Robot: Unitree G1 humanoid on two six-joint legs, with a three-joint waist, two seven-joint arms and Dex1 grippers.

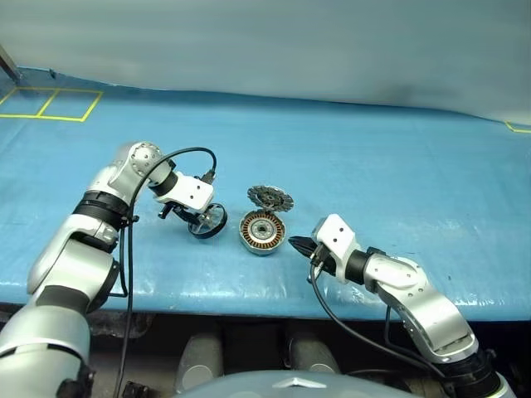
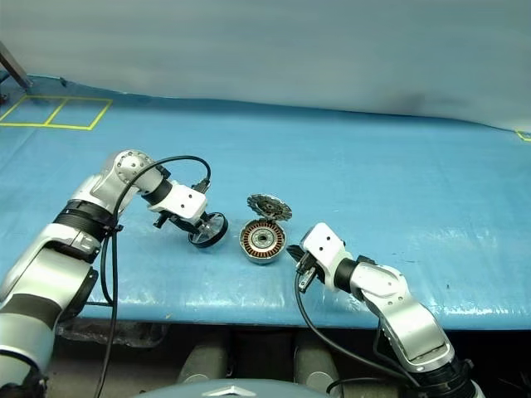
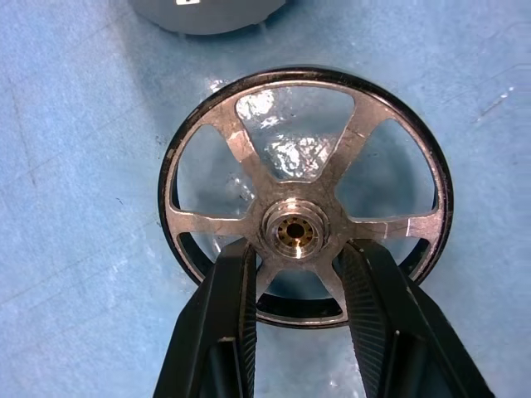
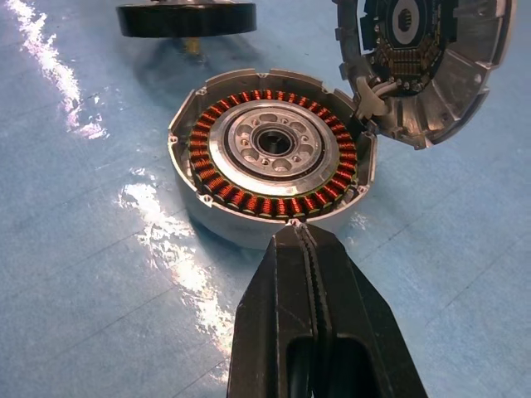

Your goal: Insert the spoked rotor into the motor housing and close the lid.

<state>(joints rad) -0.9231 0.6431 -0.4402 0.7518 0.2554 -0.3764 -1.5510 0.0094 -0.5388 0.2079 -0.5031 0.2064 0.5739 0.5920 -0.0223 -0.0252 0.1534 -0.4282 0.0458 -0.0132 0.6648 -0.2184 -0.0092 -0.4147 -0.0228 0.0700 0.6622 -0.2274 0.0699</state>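
Left gripper [image 3: 294, 274] clamping flat silver spoked rotor with dark rim [image 3: 305, 195] at hub, left of round silver motor housing with copper windings [image 1: 262, 231] sitting on blue desk [image 1: 398, 166]. Notched silver-grey lid [image 1: 270, 197] leaning at housing's far edge. Right gripper [image 4: 309, 249] resting fully closed, empty, just beside housing.

Housing [image 4: 270, 157] copper-orange windings; rotor [image 3: 304, 197] silver, dark-rimmed.

I see a blue sheet [image 1: 348, 157] spread wide over the work surface. Yellow tape lines [image 1: 51, 103] form squares on the sheet's far left corner, and another yellow mark [image 1: 518, 128] sits at the sheet's far right edge. A pale wall [image 1: 274, 41] rises behind the sheet.
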